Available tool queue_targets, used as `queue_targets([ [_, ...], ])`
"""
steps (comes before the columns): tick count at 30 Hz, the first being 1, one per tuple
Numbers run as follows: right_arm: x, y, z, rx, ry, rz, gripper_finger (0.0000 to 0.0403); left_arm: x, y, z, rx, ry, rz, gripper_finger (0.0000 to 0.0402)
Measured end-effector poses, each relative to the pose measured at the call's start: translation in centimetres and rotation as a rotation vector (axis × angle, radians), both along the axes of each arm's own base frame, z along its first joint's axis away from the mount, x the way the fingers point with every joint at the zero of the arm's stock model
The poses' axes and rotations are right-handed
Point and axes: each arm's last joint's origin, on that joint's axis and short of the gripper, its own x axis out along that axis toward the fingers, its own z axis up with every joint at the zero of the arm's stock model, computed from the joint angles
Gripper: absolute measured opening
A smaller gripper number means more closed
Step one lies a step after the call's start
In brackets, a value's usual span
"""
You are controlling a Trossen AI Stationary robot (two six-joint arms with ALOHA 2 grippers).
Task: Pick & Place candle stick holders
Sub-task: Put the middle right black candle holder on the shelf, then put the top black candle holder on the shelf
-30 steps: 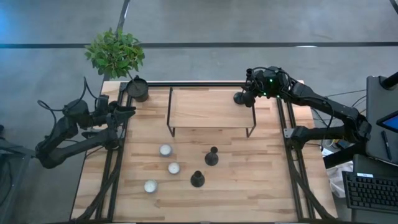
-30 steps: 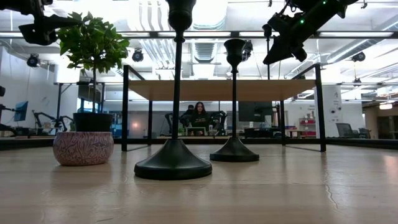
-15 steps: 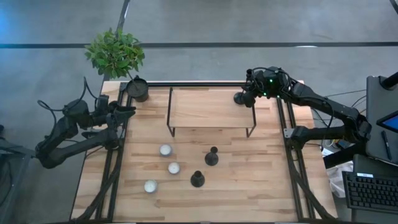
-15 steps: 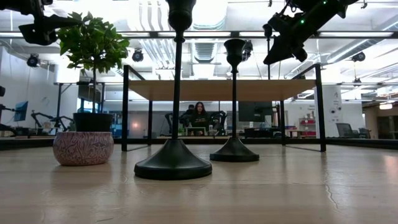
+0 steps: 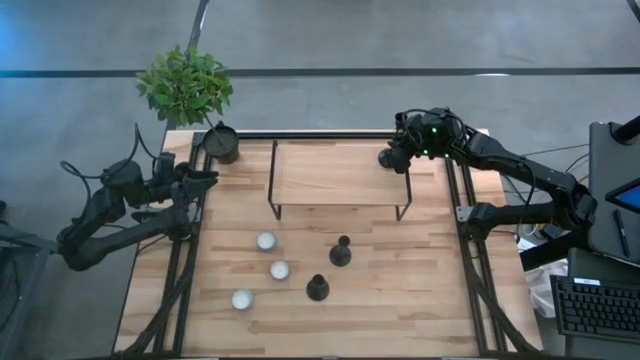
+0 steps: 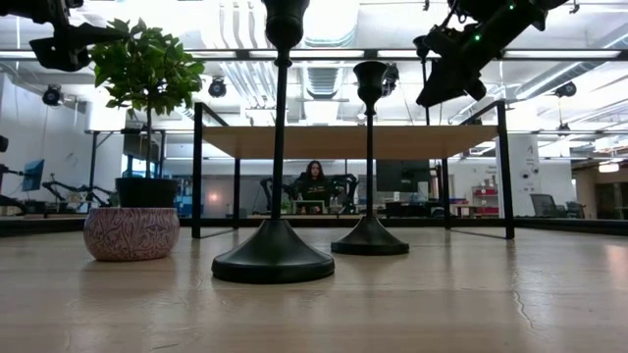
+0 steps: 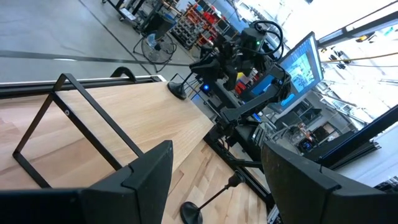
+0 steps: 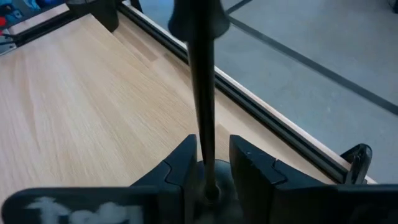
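Observation:
One black candle stick holder [image 8: 204,93] stands upright on its round base on the raised wooden shelf [image 5: 340,175], at the shelf's far right corner [image 5: 384,158]. My right gripper [image 8: 212,155] comes at it from the right. It is slightly open, one finger on each side of the thin stem just above the base, with a gap showing beside the stem. Two more holders [image 5: 341,252] [image 5: 317,289] stand on their bases on the table; they also show in the low view [image 6: 370,157] [image 6: 274,147]. My left gripper [image 7: 211,180] waits open and empty at the table's left edge [image 5: 205,178].
Three white round candles [image 5: 266,241] [image 5: 280,270] [image 5: 242,299] sit on the table left of the two holders. A black pot with a green plant [image 5: 222,145] stands at the far left corner. The shelf's black legs [image 5: 272,195] stand on the table.
My right gripper has opened a little at the holder on the shelf. The holder stands where it was.

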Motion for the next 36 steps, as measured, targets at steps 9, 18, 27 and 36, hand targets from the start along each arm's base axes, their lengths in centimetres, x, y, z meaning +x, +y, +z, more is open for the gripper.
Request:
queue_targets([
  [9, 0.0, 0.0, 0.1, -0.007, 0.000, 0.000, 0.0133, 0.0, 0.0, 0.0, 0.000, 0.000, 0.000, 0.0241],
  [18, -0.8, 0.5, 0.9, -0.053, -0.018, 0.005, 0.0169, 0.0, 0.0, 0.0, 0.000, 0.000, 0.000, 0.0241],
  [27, -3.7, 2.4, 2.1, -0.055, 0.001, -0.015, 0.0175, 0.0, 0.0, 0.0, 0.000, 0.000, 0.000, 0.0241],
  [36, -8.9, 7.5, 2.6, 0.292, -0.108, 0.144, 0.0150, 0.0, 0.0, 0.0, 0.000, 0.000, 0.000, 0.0241],
])
